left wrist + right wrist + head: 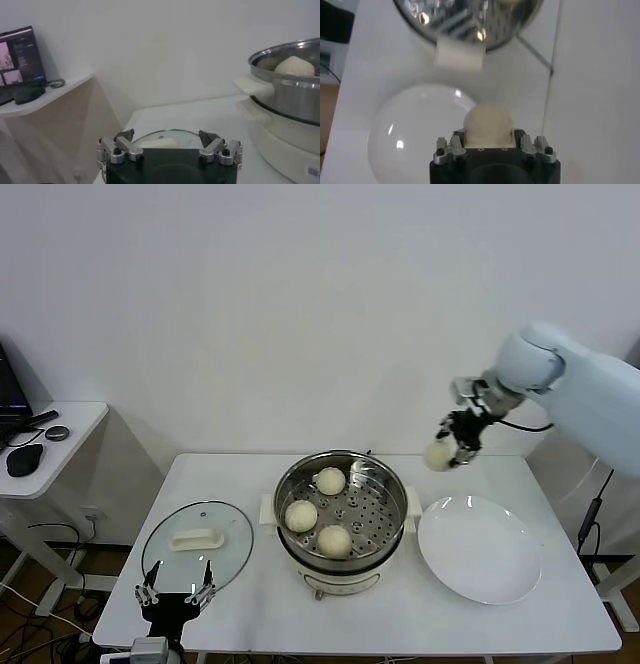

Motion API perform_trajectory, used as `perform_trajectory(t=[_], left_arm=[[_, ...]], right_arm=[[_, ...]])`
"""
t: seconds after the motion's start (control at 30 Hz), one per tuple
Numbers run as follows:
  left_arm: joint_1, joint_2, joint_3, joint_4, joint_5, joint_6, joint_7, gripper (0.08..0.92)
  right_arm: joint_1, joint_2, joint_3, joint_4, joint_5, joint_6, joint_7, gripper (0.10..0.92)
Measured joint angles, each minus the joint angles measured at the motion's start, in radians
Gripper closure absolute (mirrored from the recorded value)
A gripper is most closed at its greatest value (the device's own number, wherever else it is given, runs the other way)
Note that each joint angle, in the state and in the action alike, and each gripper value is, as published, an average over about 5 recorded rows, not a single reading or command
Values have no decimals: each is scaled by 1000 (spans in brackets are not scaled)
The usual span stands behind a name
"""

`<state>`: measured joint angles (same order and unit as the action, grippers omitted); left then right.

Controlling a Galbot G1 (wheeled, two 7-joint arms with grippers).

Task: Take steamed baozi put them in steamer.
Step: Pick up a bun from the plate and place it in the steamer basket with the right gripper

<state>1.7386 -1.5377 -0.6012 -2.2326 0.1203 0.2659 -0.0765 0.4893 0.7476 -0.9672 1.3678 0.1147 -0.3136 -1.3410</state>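
Overhead, right pincer (452,450) clenched round a baozi (437,455), high beyond plate (481,549) rim.

I count four round cream-white dough buns (331,480), one shiny stainless-steel steamer pot (390,479), one flat white round plate (482,550), one round glass lid (228,526).

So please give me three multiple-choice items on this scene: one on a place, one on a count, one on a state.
1. Where is the round glass lid?
A. on the pot
B. on the table, left of the pot
C. on the plate

2. How many cream-white round buns lie in the shiny steel steamer pot?
A. one
B. three
C. five

3. The right pincer is:
A. shut on a bun
B. open, empty
C. out of view

Key: B, the lid lies flat beside the pot; B, three sit on the tray; A, the held bun fills its fingers.
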Motion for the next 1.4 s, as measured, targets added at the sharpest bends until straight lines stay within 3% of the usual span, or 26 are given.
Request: perform_trajectory(t=[0.67,1.4], left_arm=[[0,3,7,-10,-6,-1,-1,177],[-8,0,6,-3,-11,0,0,177]], right_arm=[[-18,231,-137,-38,154,-225,115,465],[-114,289,-149,-84,85,-317,181,444]])
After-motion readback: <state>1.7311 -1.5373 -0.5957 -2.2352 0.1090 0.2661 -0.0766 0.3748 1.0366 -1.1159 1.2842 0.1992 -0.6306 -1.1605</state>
